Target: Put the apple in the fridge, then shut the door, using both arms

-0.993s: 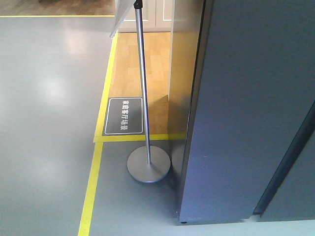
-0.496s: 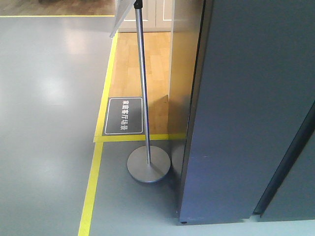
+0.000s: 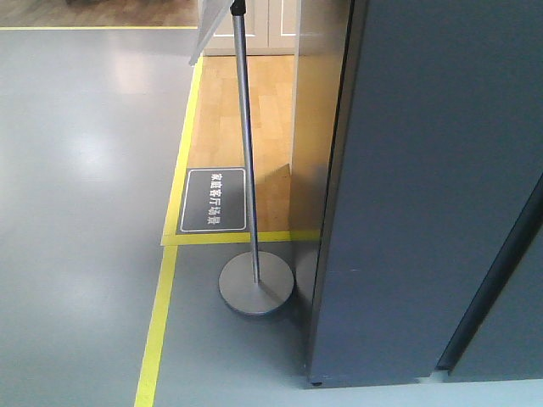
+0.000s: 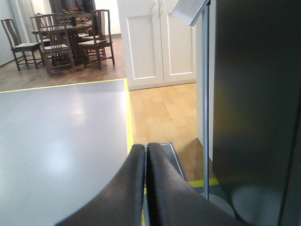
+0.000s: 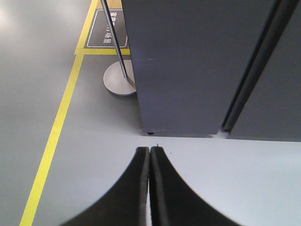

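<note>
Dark grey, flat and closed, the tall fridge (image 3: 424, 186) fills the right of the front view, and we can see nothing of what it holds; its tall narrow door (image 3: 509, 322) shows as a second dark panel at the far right, parted from the main body by one black slanting seam. We count no apple in any of the three views, so we cannot tell where it is. We count two grippers, one per wrist camera. The black left gripper (image 4: 145, 150) has its two curved jaws pressed together with only a hairline between them and nothing held, pointing over the grey floor toward the fridge's left edge. The black right gripper (image 5: 149, 153) likewise has both jaws closed against each other, empty, hanging above the pale floor just in front of the fridge's base. One silver signpost with a round metal foot (image 3: 256, 285) stands just beside the fridge's left front corner. One dark rectangular floor label with white lettering (image 3: 215, 200) lies on the light wooden flooring (image 3: 242, 119), framed by yellow tape lines (image 3: 157, 331). Well apart, the left wrist view shows one white two-door cabinet (image 4: 157, 42) and one dark wooden dining table with several chairs (image 4: 66, 33).
</note>
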You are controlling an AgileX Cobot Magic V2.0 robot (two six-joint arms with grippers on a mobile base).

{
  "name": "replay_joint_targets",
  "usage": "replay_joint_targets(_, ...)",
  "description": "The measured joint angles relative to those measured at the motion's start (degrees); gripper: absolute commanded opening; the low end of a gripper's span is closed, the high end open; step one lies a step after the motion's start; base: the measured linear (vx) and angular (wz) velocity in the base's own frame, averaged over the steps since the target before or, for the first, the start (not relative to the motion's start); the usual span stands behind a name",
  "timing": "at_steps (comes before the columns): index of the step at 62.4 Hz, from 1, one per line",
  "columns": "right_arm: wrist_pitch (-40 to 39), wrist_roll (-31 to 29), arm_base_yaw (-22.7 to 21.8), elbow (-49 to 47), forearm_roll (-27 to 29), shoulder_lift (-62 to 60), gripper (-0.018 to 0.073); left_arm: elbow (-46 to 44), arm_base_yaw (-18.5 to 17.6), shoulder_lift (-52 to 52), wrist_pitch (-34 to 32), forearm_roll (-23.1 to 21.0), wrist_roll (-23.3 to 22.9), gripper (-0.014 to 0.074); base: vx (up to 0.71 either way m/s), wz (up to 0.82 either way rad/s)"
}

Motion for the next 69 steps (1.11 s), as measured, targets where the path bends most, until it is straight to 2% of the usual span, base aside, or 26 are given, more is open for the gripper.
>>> replay_joint_targets(20,0.0,0.0,0.0,0.0,0.0,0.0,-0.0004,0.0,1.94,0.0,-1.44,-0.59,0.94,-0.0006,0.0,0.0)
replay_joint_targets(45,0.0,0.0,0.0,0.0,0.0,0.0,-0.0004,0.0,1.95,0.0,-7.27,-1.03,1.0,-0.0006,0.0,0.0)
replay_joint_targets(69,0.0,0.0,0.0,0.0,0.0,0.0,-0.0004,0.0,1.95,0.0,-7.84,-1.03,1.04,-0.0006,0.0,0.0)
